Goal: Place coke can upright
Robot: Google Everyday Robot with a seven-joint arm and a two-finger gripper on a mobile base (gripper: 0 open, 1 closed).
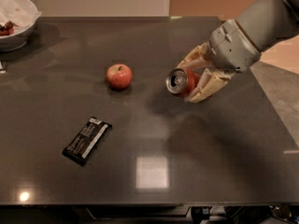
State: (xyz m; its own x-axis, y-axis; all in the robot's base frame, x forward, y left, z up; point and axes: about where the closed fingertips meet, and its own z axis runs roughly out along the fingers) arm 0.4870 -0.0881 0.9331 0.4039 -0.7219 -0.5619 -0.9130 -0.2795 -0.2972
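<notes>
The red coke can (181, 81) is held on its side in the air above the dark table (149, 171), its silver end facing left toward the camera. My gripper (194, 76) is shut on the can, with one tan finger above it and one below, reaching in from the right. The can hangs over the table's right half, to the right of the red apple (119, 76).
A black snack bar wrapper (87, 140) lies at the front left. A white bowl (14, 20) with food stands at the back left corner. The table's right edge runs close under the arm (254, 31).
</notes>
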